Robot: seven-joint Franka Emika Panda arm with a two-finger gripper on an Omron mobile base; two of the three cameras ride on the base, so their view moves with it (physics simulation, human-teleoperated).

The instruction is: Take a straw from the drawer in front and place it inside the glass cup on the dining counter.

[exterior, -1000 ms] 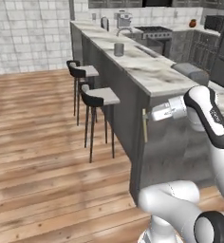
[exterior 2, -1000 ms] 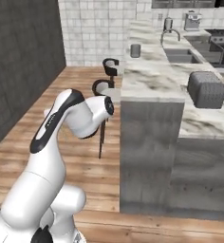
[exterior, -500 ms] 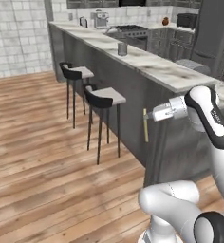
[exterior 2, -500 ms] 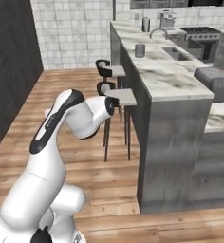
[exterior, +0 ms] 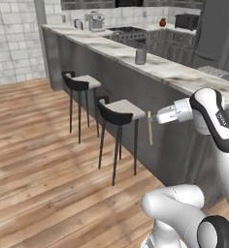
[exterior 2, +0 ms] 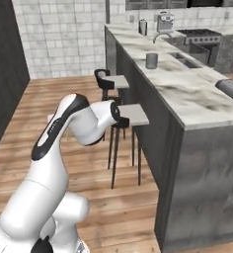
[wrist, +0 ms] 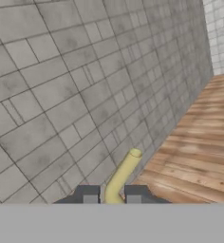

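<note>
Gripper: the gripper (wrist: 112,199) was pinched tight on the straw (wrist: 121,176), one finger on each side.
Straw: thin, pale yellow. In the left base view the straw (exterior: 150,127) hung straight down from the arm's tip, in the air, just beside the near stool (exterior: 117,110) and in front of the dark base under the worktop.
Glass cup: the small grey glass cup (exterior: 141,56) stood upright on the dining worktop (exterior: 184,77), well apart from the straw (higher up & farther along). Same cup (exterior 2: 151,60) showed in the right base view, near the sink side.
Other stuff: a 2nd stool (exterior: 79,81) stood farther back; wood floor (exterior: 43,164) below.
Done so far: straw was picked up, I'd say, since the gripper had it and it was out by the dining worktop.
Left to do: lift the straw above the worktop, get it over the cup, drop it in. Prob about halfway.
Drawer: couldn't tell where it was.
</note>
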